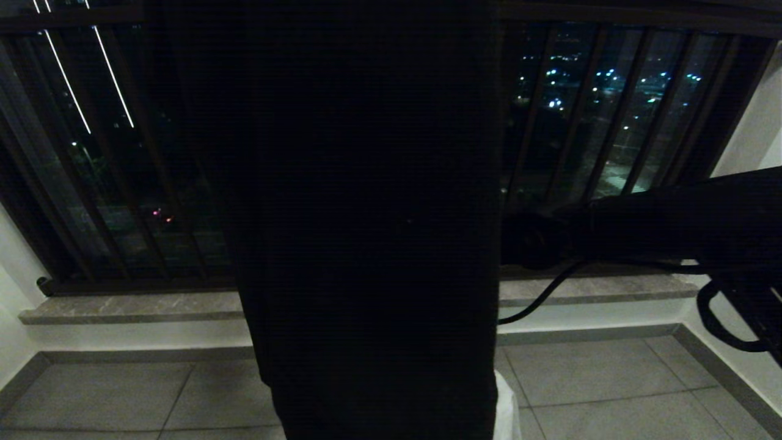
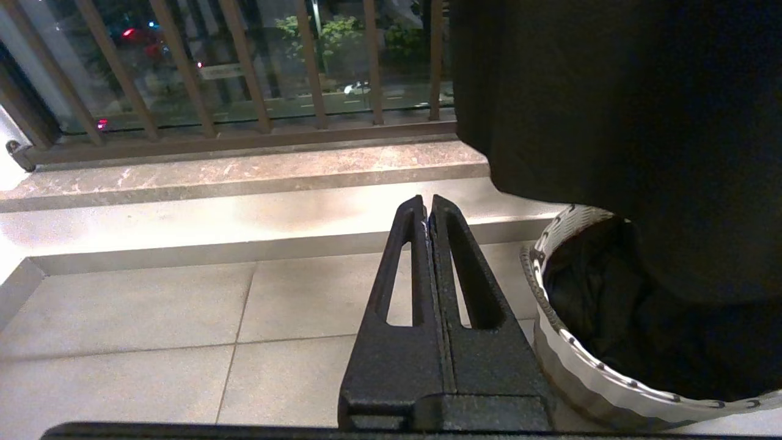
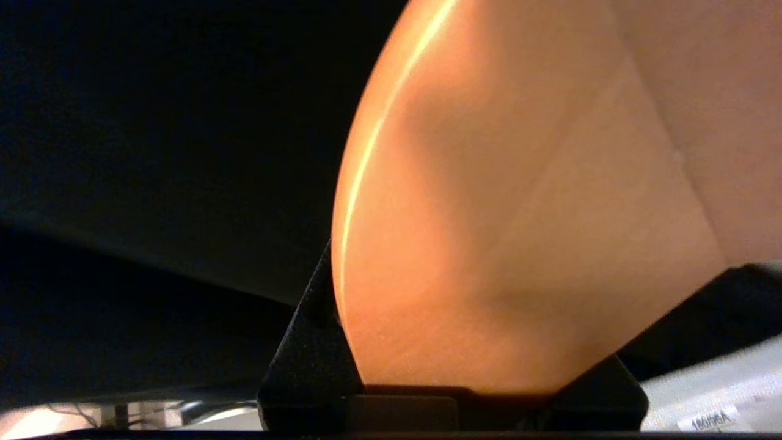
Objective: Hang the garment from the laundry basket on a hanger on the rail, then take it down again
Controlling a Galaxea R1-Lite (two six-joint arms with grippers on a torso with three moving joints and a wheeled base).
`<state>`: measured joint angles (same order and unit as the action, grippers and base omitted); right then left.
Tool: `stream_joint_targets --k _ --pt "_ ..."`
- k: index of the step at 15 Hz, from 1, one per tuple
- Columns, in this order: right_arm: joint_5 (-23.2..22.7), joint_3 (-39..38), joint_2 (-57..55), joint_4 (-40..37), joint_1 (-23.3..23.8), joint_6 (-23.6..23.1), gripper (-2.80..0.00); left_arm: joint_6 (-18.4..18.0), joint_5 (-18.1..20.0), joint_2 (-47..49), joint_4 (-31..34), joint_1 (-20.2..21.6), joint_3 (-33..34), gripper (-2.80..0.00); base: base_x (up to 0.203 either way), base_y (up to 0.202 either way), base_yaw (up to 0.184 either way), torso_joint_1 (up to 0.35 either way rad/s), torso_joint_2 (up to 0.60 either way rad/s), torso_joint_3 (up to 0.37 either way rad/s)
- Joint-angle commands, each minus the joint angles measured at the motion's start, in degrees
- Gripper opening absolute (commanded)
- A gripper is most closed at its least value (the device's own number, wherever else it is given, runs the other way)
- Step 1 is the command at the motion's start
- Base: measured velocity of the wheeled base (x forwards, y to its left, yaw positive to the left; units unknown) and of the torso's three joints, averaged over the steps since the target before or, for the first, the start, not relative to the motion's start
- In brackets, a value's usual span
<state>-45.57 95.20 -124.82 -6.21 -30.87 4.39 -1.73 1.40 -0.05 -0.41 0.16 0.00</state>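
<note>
- Night balcony: grey tiled floor (image 1: pixel 599 379), stone sill (image 1: pixel 122 305), dark window-guard bars (image 1: pixel 611 110) with city lights behind.
- Dark garment (image 1: pixel 366 214) hanging full length mid-view, just above the laundry basket (image 2: pixel 571 360); more dark cloth inside the basket.
- Right gripper (image 3: pixel 464 366) beside the garment, fingers part-open and closed around a smooth orange-tan hanger (image 3: pixel 519 214).
- Left gripper (image 2: pixel 427 205) low beside the basket, fingers pressed together, holding nothing.
- Rail out of view: probably mid-task, hanging up or taking down impossible to tell.
- Small label (image 3: pixel 702 420) unreadable; no brands visible.
</note>
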Motion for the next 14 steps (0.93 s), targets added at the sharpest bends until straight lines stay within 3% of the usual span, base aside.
stream_joint_targets --k 1,8,10,14 --pt "1.28 0.54 -7.56 0.31 -0.57 -0.12 -2.8 -0.03 0.0 -0.04 -0.02 0.02 0.18 -2.8 0.0 0.0 0.0 0.0 0.0 0.0" --pt "6.56 0.6 -14.84 2.69 0.9 -1.67 -2.8 -0.03 0.0 -0.04 -0.02 0.02 0.18 -2.8 0.0 0.0 0.0 0.0 0.0 0.0" --pt "9.88 2.08 -14.91 2.33 0.47 -1.87 -2.8 -0.03 0.0 -0.04 -0.02 0.02 0.18 -2.8 0.0 0.0 0.0 0.0 0.0 0.0" --pt "13.22 6.48 -15.37 -3.9 -1.22 -1.93 -2.8 -0.03 0.0 -0.04 -0.02 0.02 0.18 -2.8 0.0 0.0 0.0 0.0 0.0 0.0"
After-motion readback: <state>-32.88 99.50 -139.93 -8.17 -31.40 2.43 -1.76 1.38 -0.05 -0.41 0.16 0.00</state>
